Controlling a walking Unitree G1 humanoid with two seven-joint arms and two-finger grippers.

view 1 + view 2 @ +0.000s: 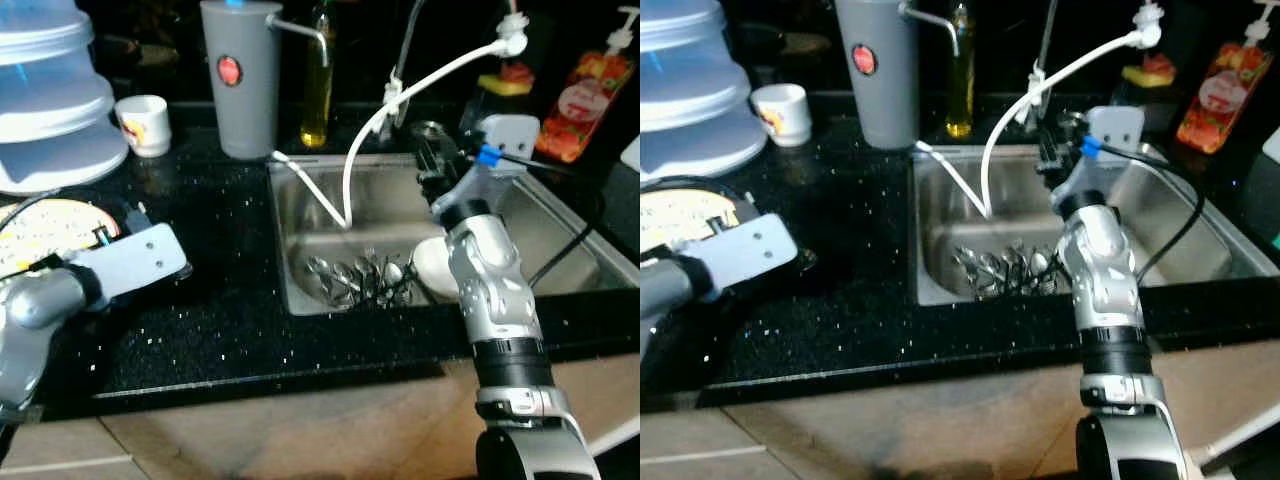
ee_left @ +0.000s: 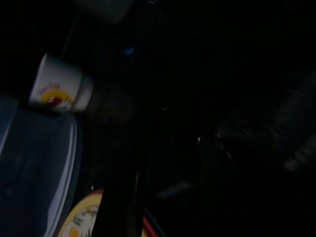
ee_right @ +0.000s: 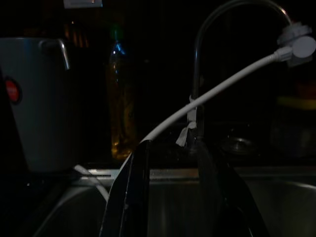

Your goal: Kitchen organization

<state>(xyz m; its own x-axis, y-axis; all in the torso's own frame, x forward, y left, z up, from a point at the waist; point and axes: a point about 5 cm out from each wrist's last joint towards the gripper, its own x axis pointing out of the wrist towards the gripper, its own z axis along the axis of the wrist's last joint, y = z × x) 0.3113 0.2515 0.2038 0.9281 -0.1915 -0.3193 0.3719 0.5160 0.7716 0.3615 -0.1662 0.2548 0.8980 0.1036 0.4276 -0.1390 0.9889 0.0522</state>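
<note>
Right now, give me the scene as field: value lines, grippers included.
surface: black speckled counter with steel sink
in sink: pile of cutlery, white dish, white hose hanging in from the faucet
behind sink: grey jug, oil bottle, red pump bottle
counter left: small white cup, stacked blue-white containers, patterned plate
right gripper: open, over the sink, facing the faucet
left gripper: over the counter by the plate, fingers unclear
</note>
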